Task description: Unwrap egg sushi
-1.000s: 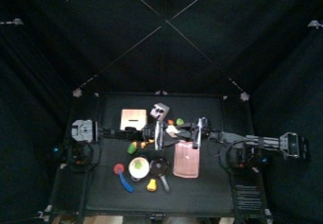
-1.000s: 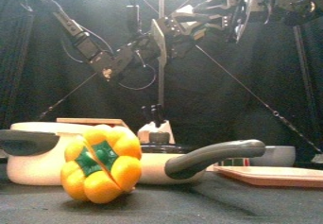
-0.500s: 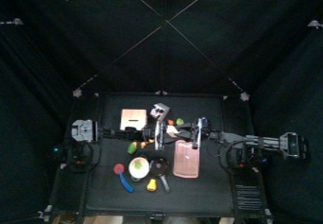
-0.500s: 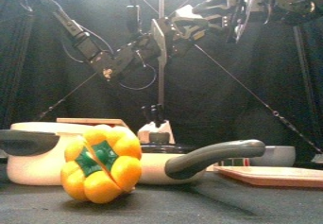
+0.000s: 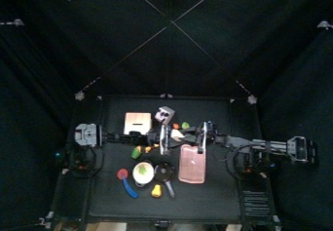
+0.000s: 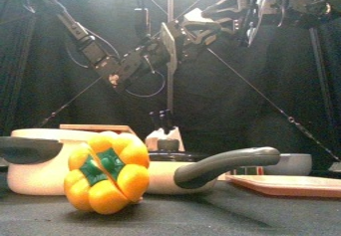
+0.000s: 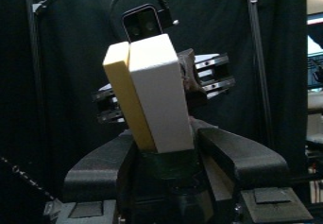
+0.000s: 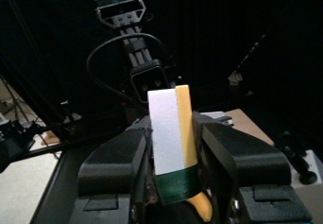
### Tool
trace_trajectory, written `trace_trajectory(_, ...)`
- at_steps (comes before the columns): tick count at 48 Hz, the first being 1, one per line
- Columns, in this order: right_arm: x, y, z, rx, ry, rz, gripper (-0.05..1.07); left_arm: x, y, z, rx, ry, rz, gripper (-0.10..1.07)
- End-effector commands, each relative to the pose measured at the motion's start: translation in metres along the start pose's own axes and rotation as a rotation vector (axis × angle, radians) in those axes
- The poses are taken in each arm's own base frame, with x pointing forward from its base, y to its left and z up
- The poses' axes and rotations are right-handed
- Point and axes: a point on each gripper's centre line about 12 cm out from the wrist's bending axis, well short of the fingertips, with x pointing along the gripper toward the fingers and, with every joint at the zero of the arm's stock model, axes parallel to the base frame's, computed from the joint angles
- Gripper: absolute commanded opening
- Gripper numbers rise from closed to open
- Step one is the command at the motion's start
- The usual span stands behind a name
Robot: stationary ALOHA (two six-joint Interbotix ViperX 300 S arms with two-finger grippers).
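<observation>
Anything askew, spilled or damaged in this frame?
Nothing stands out. Both grippers hold the egg sushi up in the air between them, and the yellow pepper, pan and tray sit undisturbed on the table.

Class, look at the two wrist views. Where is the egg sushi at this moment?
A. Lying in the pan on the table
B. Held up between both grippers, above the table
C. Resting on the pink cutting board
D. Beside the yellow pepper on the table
B: the egg sushi, a white block with a yellow layer, stands between the left gripper jaws, and the right gripper jaws flank it at its dark green band.
</observation>
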Motion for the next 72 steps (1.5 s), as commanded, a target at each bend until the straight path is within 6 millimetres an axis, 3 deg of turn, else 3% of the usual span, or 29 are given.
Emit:
trace_trajectory(1, 0.002, 0.004, 0.016, -0.001, -0.051, 0.014, 0.61, 0.007, 0.001, 0.007, 0.005, -0.031, 0.003, 0.62)
trace_trajectory(72, 0.005, 0.004, 0.03, -0.021, -0.113, 0.024, 0.61, -0.003, 0.0, -0.015, -0.011, 0.066, 0.009, 0.62)
